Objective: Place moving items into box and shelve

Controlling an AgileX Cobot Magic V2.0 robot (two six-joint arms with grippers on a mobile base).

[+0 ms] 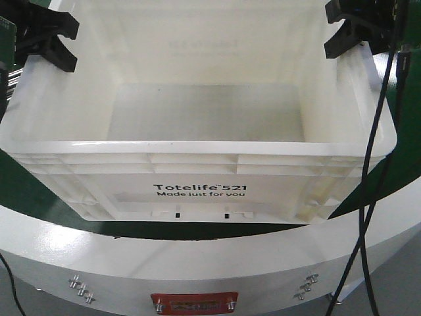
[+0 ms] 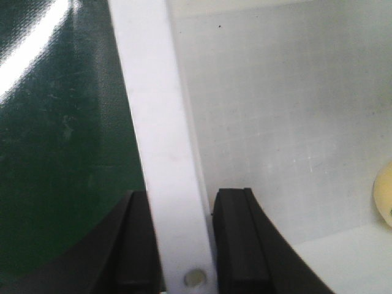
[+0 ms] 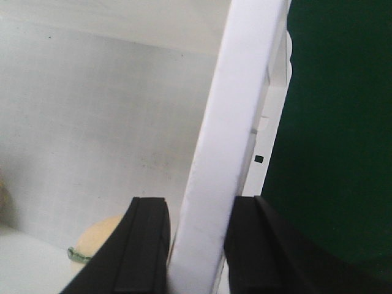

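Left hand [image 2: 182, 245] and right hand [image 3: 199, 245] are each closed on an opposite side rim of the cream-white rectangular plastic tote [image 1: 197, 148].

The box [image 1: 197, 155] is seen in cream-white, printed with black lettering. The table [image 1: 16, 187] is coloured dark green. A pale orange toy [image 3: 101, 236] is edged with green.

— What is seen underneath?
— A dark green surface [image 1: 20, 194] is seen, bordered in front by a curved white band [image 1: 210, 253] set with small bolts [image 1: 80, 288] and a red plate [image 1: 194, 305].
— And the light?
— A bright streak [image 2: 30, 52] is reflected on the green in the left wrist view
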